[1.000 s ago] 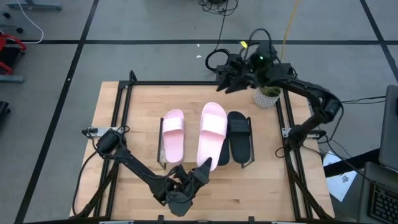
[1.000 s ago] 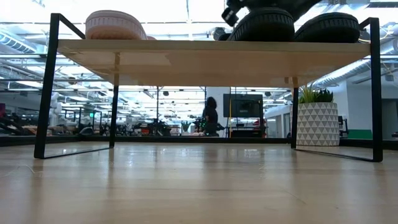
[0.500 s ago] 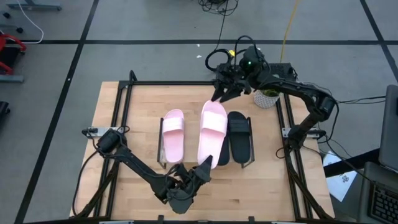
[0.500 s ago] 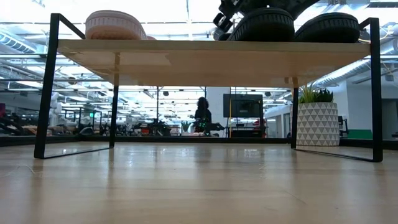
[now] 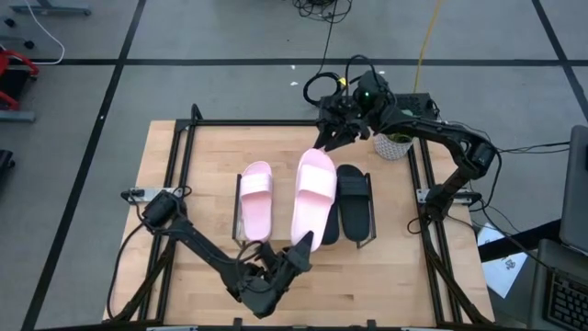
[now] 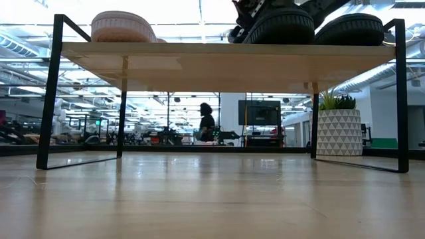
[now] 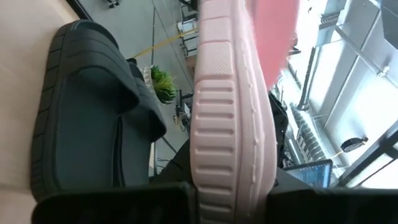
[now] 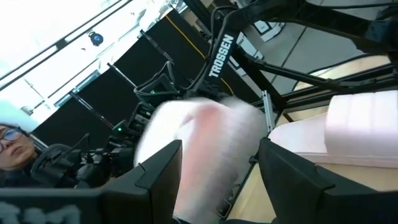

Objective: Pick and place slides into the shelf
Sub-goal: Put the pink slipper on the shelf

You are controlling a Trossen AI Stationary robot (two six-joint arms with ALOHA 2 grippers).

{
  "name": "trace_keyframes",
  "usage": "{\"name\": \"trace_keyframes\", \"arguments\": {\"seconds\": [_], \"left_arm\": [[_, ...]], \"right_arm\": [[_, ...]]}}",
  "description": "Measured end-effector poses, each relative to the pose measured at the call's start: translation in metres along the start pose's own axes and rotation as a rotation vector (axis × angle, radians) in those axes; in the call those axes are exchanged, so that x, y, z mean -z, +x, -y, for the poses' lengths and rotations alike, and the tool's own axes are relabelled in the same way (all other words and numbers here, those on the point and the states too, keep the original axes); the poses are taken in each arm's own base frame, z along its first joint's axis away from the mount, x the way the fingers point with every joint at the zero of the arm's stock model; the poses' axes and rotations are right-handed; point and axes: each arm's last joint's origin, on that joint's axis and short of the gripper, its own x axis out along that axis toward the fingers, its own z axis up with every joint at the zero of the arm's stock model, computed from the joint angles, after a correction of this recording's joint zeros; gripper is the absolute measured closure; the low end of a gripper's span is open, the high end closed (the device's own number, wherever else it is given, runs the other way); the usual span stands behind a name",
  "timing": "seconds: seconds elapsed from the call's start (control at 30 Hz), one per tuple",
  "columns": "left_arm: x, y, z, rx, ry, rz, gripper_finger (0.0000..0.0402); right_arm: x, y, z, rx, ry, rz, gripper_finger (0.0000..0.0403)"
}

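Shelf left part bare; potted plant crowds back right corner beside black slide.

Grey floor crossed by dark lines surrounds the wooden tabletop; bright glazed hall behind, a person passing there

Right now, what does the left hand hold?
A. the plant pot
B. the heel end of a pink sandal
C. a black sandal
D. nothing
B: the left hand is shut on the near end of the longer-looking pink sandal, whose ribbed pink sole fills the left wrist view.
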Motion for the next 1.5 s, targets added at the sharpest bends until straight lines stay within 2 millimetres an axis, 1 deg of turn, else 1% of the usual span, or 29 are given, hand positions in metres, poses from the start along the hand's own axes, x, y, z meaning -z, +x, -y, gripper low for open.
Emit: {"name": "trace_keyframes", "arguments": {"seconds": [0.27,0.5,0.67,0.73,0.8,0.87,1.0,1.03,1.2,1.23,1.27,1.37,1.5], "left_arm": [[0.0,-0.002,0.001,0.002,0.0,-0.005,0.0357],[-0.001,0.001,0.001,0.0,0.0,0.001,0.0357],[-0.001,0.001,0.001,0.0,0.0,0.0,0.0357],[-0.001,0.001,0.001,0.0,0.0,0.0,0.0357],[-0.001,0.001,0.001,0.001,0.0,0.0,0.0357],[-0.001,0.001,0.001,0.001,0.0,0.0,0.0357],[-0.001,0.001,0.001,0.0,0.008,0.001,0.0357],[-0.001,0.001,0.001,0.0,0.009,0.002,0.0357],[0.0,-0.002,0.001,0.001,0.037,-0.004,0.0357],[0.0,-0.004,0.001,0.002,0.036,-0.008,0.0352],[0.0,-0.006,0.001,0.003,0.036,-0.012,0.0339],[0.0,-0.015,0.001,0.01,0.05,-0.036,0.0282],[-0.003,-0.042,0.005,0.029,0.112,-0.093,0.0219]], "right_arm": [[-0.001,-0.004,0.0,0.011,0.004,0.01,0.0204],[0.002,0.014,-0.001,-0.026,0.015,-0.024,0.0204],[0.003,0.023,-0.002,-0.045,0.019,-0.041,0.0205],[0.004,0.024,-0.003,-0.046,0.021,-0.041,0.0211],[0.004,0.025,-0.003,-0.047,0.022,-0.041,0.0228],[0.004,0.025,-0.003,-0.043,0.022,-0.036,0.0259],[0.003,0.025,-0.002,-0.03,0.009,-0.02,0.0357],[0.003,0.025,-0.002,-0.029,-0.002,-0.018,0.0374],[0.003,0.024,-0.001,-0.017,0.024,-0.005,0.0377],[0.003,0.023,0.0,-0.017,0.034,-0.008,0.0377],[0.004,0.023,0.0,-0.019,0.042,-0.014,0.0377],[0.005,0.021,0.002,-0.017,0.058,-0.018,0.0377],[0.005,0.017,0.003,-0.012,0.054,-0.014,0.0377]]}}
